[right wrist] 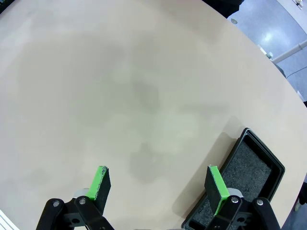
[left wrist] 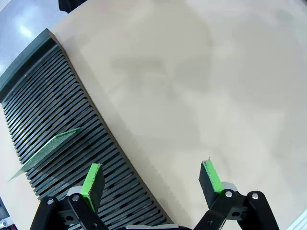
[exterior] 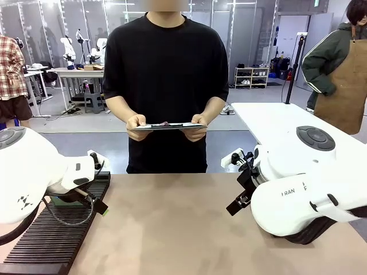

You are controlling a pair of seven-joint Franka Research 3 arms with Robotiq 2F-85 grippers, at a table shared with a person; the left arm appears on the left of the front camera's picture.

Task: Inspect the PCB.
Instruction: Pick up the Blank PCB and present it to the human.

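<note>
The PCB [left wrist: 48,149], a thin green board, stands on edge, tilted, in a slot of the black slotted rack [left wrist: 53,100]. My left gripper [left wrist: 151,168] hangs open above the table just beside the rack's edge, with nothing between its green pads; the PCB is to its left, apart from it. In the front view the left gripper [exterior: 102,207] sits low at the left over the rack [exterior: 63,232]. My right gripper [right wrist: 157,171] is open and empty over bare tabletop, at the right in the front view [exterior: 238,201].
A black shallow tray [right wrist: 247,165] with a foam floor lies on the table by my right gripper. Across the table a person in a black shirt holds a flat clipboard [exterior: 166,125] level in both hands. Bare tan tabletop [exterior: 172,229] lies between my arms.
</note>
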